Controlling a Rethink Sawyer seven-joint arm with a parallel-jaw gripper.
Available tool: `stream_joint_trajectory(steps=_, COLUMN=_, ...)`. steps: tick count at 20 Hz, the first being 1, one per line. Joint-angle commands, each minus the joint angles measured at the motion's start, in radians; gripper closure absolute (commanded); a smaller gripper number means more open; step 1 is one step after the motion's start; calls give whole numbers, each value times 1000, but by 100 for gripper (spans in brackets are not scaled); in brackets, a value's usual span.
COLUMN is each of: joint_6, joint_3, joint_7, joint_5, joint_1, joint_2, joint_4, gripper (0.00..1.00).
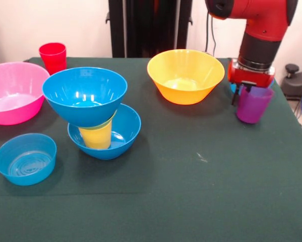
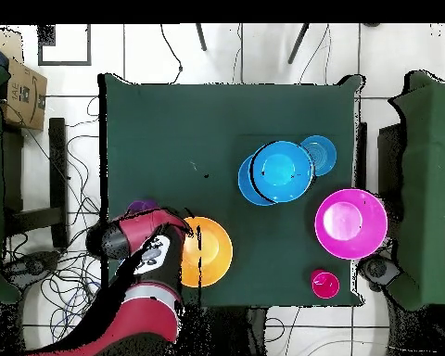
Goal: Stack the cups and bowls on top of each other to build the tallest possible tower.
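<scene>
The tower stands at the left middle. It has a blue bowl base (image 1: 121, 135), a yellow cup (image 1: 96, 137) in it and a blue bowl (image 1: 84, 96) on top; from overhead it is a blue round (image 2: 280, 171). The translucent purple cup (image 1: 253, 104) stands upright at the right. My gripper (image 1: 242, 96) is down at its left rim, touching it. The overhead view shows the purple cup (image 2: 141, 206) just past my arm. A red cup (image 1: 53, 56) stands at the far left.
The large yellow-orange bowl (image 1: 185, 75) sits just left of the gripper. The pink bowl (image 1: 14, 92) is at the left edge. A small light-blue bowl (image 1: 25, 158) is front left. Another light-blue piece (image 1: 233, 88) shows behind the gripper. The table's right edge is near the purple cup.
</scene>
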Motion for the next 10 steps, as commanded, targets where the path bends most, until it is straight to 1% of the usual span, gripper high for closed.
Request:
stream_joint_trajectory(steps=1, joint_6=-2, joint_3=42, joint_7=118, joint_5=32, joint_1=5, joint_2=74, joint_4=-44, gripper=100)
stream_joint_trajectory(steps=8, joint_6=11, joint_3=38, joint_7=115, joint_5=48, joint_1=8, joint_2=71, joint_4=-39, gripper=100)
stream_joint_trajectory(steps=10, joint_6=-5, joint_3=7, joint_7=127, joint_5=48, joint_1=29, joint_2=74, joint_4=-51, gripper=100)
